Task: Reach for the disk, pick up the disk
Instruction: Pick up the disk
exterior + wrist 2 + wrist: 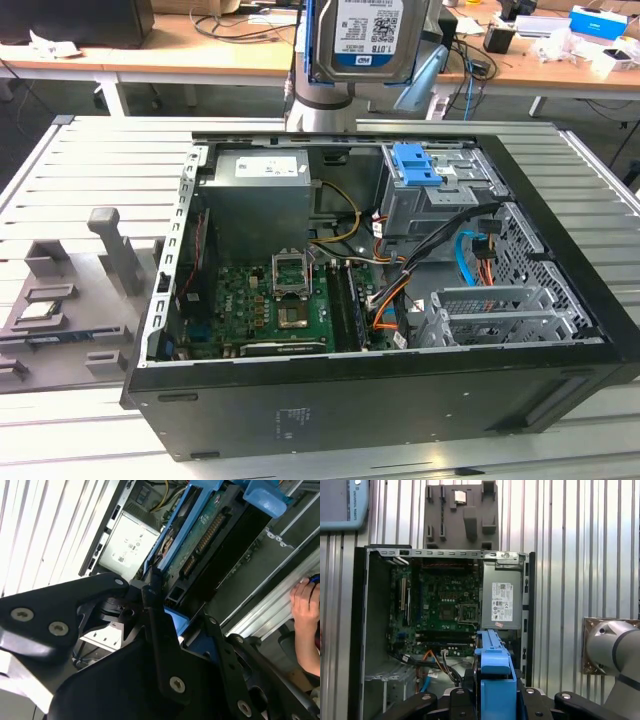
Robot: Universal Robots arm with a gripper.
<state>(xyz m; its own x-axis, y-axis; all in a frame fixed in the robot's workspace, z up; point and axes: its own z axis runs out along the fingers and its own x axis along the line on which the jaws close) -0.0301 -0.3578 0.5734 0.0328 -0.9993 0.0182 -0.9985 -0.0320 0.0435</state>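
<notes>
A slatted silver metal worktop (100, 160) spans the exterior view. An open black computer case (330, 410) lies on its side in the centre of the frame. Just beside it, at the exterior view's lower left, a grey moulded fixture (110, 250) rests on the slats, holding small parts.

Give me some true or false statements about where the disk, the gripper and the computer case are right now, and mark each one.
1. The disk is held up in the air above the open computer case. True.
2. The gripper is open and away from the disk. False: it is shut on the disk, at its blue side frame.
3. The grey power supply box sits inside the case. True.
4. The case's side panel is on. False: it is off, and the motherboard is exposed.
5. A person's hand shows in the second wrist view. True.
</notes>
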